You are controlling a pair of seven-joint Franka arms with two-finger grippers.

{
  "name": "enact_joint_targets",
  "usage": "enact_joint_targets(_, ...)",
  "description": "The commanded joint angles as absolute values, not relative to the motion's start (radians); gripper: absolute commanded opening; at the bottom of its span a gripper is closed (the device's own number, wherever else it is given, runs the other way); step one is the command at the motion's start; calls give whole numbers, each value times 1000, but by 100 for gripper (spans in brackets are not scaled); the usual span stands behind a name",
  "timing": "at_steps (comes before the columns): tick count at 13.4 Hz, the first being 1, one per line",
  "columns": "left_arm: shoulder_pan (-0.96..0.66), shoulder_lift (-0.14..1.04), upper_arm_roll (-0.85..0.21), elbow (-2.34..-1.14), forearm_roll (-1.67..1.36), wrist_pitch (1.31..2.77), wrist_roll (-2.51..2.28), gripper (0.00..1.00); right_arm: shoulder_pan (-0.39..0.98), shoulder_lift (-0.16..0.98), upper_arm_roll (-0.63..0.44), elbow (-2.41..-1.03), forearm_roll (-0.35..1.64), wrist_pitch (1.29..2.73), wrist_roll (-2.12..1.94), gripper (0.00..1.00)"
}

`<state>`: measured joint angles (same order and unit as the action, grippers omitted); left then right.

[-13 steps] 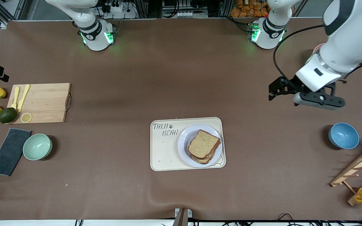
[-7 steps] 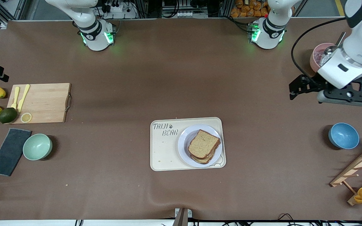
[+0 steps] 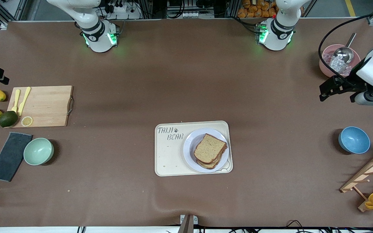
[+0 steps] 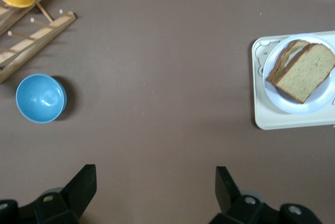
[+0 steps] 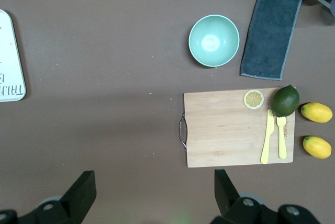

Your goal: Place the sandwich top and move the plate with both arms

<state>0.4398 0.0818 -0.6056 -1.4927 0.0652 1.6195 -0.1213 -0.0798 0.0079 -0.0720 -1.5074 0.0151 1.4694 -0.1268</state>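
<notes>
The sandwich top [image 3: 209,148] is a light-brown bread slice lying on a stack of slices on the pale round plate [image 3: 189,152]. The plate sits on the cream bear tray [image 3: 170,155] mid-table. In the left wrist view the sandwich top [image 4: 306,71], plate [image 4: 314,103] and tray [image 4: 272,122] show off to one side. My left gripper [image 3: 323,93] hangs open and empty over bare table between the pink and blue bowls; its fingers [image 4: 84,182] stand wide around the gripper's middle [image 4: 155,174]. My right gripper [image 5: 154,176] is open and empty over bare table beside the cutting board.
A pink bowl with a metal scoop [image 3: 335,61], a blue bowl [image 3: 354,139] and a wooden rack with a yellow cup [image 3: 371,181] stand at the left arm's end. A cutting board [image 3: 42,106], green bowl [image 3: 38,151], dark cloth [image 3: 10,156], lemons and an avocado lie at the right arm's end.
My left arm has swung away from the tray toward its own end of the table, uncovering the pink bowl. The sandwich, plate and tray have not moved.
</notes>
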Motion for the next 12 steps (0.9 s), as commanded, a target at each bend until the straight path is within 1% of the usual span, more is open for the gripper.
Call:
enact_joint_targets(1,210,32,-357,-1493,78,1559,-123,100,-77,8,-69,-1499,-5,1466,-132,100)
enact_joint_targets(2,151,20,-291,-1494,78,1524,-118,100,-77,8,-69,-1500,-3,1466,-132,100)
enact_joint_targets(3,115,11,-249,-1497,77,1508,-117,100,-77,8,-69,-1499,-3,1466,-130,100)
enact_joint_targets(4,77,0,-206,-1503,68,1506,-117,100,-77,8,-69,-1499,-3,1466,-130,100)
enact_joint_targets(6,-19,-17,-80,-1514,23,1487,-117,100,-77,8,-69,-1499,-3,1466,-130,100)
enact_joint_targets(7,-50,-23,-39,-1523,18,1485,-109,100,-77,8,-69,-1500,-3,1465,-130,100)
enact_joint_targets(8,-66,-25,-20,-1526,18,1485,-94,100,-75,8,-69,-1500,-3,1465,-132,100)
enact_joint_targets(12,-81,-17,-5,-1514,34,1485,-81,100,-75,8,-69,-1500,-3,1465,-132,100)
